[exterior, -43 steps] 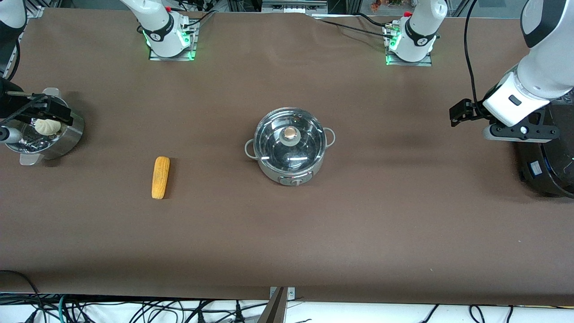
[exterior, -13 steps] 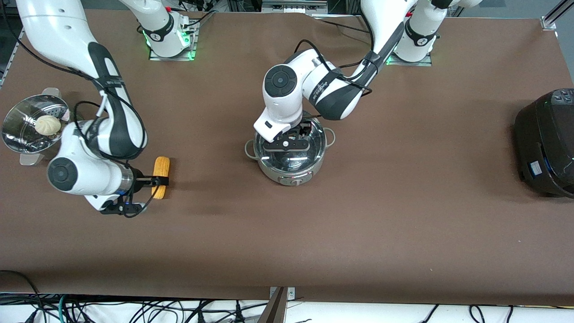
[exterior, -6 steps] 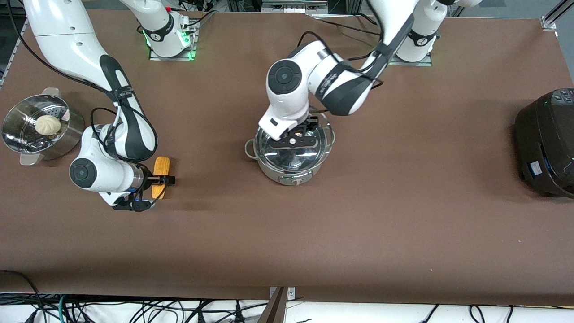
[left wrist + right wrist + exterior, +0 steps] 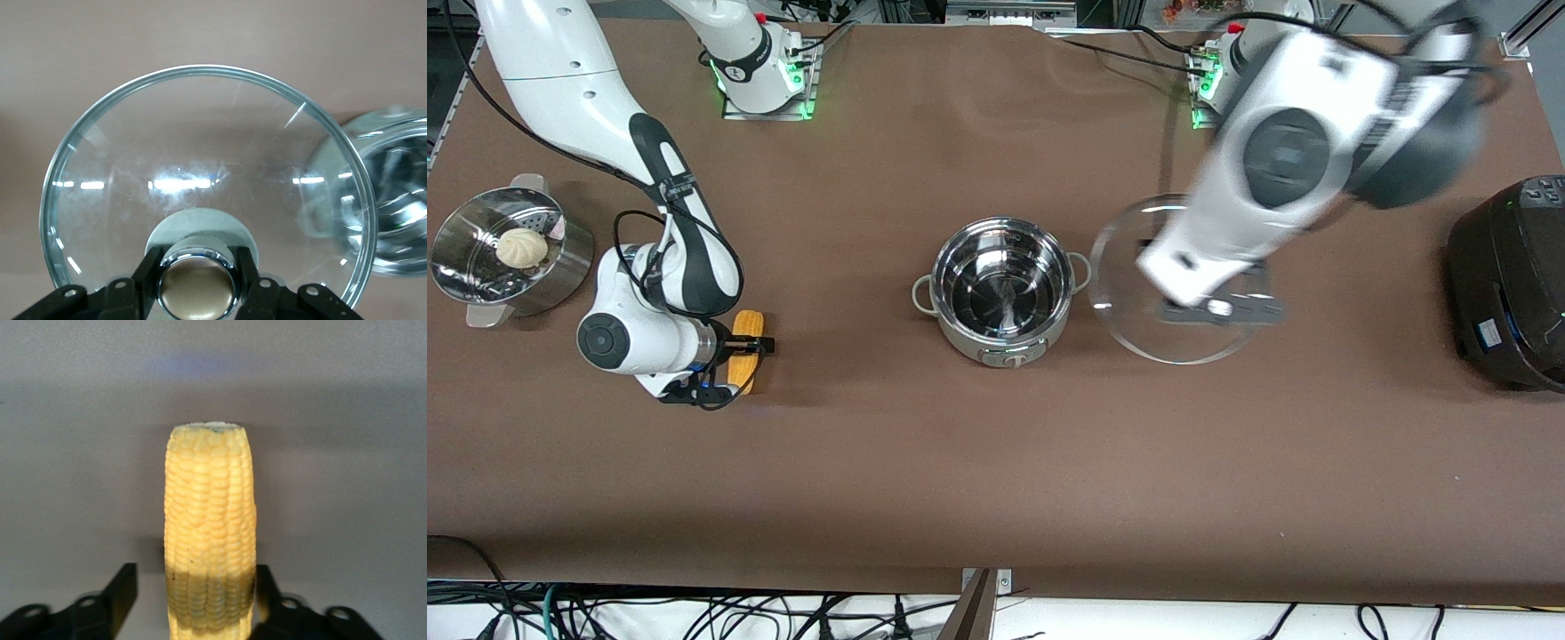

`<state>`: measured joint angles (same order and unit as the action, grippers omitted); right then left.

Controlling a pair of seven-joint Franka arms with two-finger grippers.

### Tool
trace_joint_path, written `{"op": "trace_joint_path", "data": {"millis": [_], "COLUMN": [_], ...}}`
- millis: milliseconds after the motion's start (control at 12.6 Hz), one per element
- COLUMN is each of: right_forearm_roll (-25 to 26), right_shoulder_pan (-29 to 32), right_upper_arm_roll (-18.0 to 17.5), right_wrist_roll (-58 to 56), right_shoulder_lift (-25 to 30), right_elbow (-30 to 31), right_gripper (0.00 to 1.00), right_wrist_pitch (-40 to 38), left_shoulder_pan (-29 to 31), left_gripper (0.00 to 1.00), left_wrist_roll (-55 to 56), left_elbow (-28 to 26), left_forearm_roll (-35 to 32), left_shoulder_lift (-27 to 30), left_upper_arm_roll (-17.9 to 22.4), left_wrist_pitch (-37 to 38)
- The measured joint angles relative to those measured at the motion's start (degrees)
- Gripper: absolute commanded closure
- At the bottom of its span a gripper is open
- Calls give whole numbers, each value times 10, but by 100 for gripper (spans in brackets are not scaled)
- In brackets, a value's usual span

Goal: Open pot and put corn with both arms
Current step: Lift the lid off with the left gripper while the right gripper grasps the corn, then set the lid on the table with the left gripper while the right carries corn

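Left gripper (image 4: 197, 283): pinched on the copper knob (image 4: 197, 290) of the glass lid (image 4: 1181, 283), held in the air over the counter (image 4: 996, 462) at 3 o'clock from the open pot (image 4: 1001, 292); the left wrist view shows this grip. Right gripper (image 4: 193, 593): fingers (image 4: 123, 590) spread, one at each side of the corn (image 4: 744, 351), contact unclear, on the counter at 9 o'clock from the pot. No legible writing.

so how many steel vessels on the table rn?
2. The pot sits mid-table, lid off. The steamer basket, with a bun in it, sits at the right arm's end, farther from the front camera than the corn. None appear hidden.
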<state>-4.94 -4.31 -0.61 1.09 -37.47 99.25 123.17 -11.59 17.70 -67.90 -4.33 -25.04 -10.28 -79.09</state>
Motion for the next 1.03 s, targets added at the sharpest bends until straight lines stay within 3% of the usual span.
{"op": "trace_joint_path", "data": {"millis": [239,477,557,636,716,875,1034], "right_forearm_roll": [0,0,-1,-3,-6,-9,-6], "right_shoulder_pan": [0,-1,-1,-2,-3,-6,-34], "right_upper_arm_roll": [0,-4,-14,-30,-59,-146,-223], "right_wrist_roll": [0,0,3,15,43,147,250], "right_shoulder_lift": [3,23,45,78,118,183,197], "right_elbow": [0,-5,-13,-22,-36,-73,-106], "right_gripper": [100,100,100,100,100,100,100], "right_wrist_pitch": [-1,-20,-48,-83,-124,-185,-189], "left_shoulder_pan": [119,177,180,182,187,201,207], "left_gripper": [100,100,95,53,1,0,0], "left_wrist_roll": [-170,-219,-219,-218,-218,-219,-219], "left_elbow": [-75,-263,-326,-376,-414,-431,-413], "left_forearm_roll": [-13,-21,-36,-54,-65,-68,-67], "left_shoulder_lift": [13,2,-8,-22,-37,-41,0], "left_upper_arm_roll": [1,0,0,0,-1,-5,-16], "left_wrist_pitch": [-48,-292,-378,-453,-513,-541,-472]}}
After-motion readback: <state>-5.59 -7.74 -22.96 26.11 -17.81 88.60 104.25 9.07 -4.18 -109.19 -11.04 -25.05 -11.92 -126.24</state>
